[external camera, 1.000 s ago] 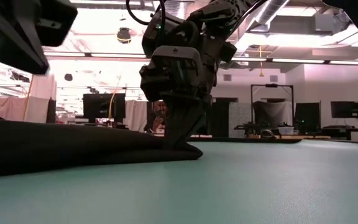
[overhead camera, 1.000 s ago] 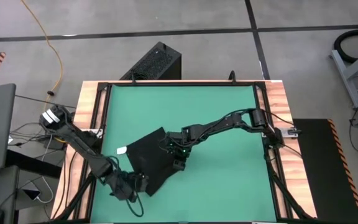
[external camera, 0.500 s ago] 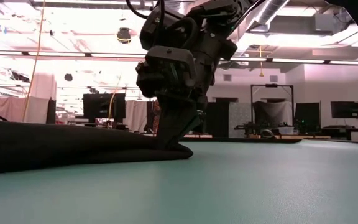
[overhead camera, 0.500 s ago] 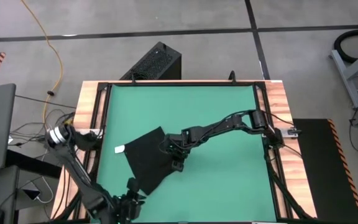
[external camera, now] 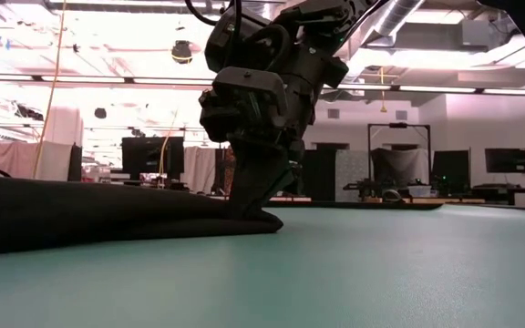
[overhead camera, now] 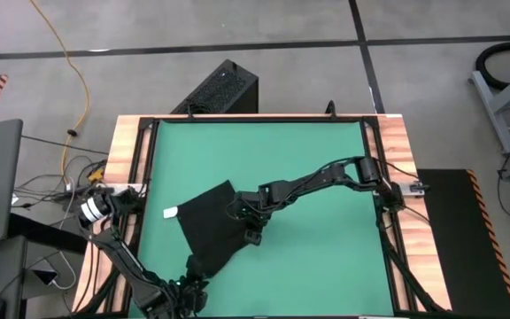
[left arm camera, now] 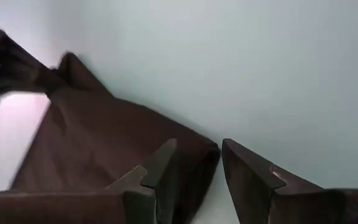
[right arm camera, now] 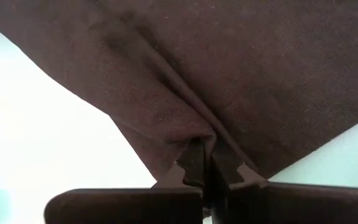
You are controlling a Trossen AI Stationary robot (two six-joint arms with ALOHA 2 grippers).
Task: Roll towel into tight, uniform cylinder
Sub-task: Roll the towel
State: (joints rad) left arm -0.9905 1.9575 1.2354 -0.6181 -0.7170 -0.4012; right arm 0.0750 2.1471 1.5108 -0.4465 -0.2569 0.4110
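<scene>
Right gripper (right arm camera: 207, 163) pinching towel (overhead camera: 209, 229) corner on mat (overhead camera: 308, 159); left gripper (left arm camera: 199, 163) parted, empty, just beside towel's edge.

Black towel (overhead camera: 209, 223), folded flat on green mat (white tag (overhead camera: 172, 213) showing), unrolled

Towel (overhead camera: 209, 226): plain black, no pattern; small white tag (overhead camera: 172, 213) at its left edge. Mat (overhead camera: 308, 159): flat green, unpatterned. Table border (overhead camera: 124, 151): light wood grain with black rails. Ribbed box (overhead camera: 220, 89) beyond far edge: black. Cable (overhead camera: 71, 62) on grey floor: yellow-orange. Both arms: dark; left arm has a white band (overhead camera: 91, 209).
</scene>
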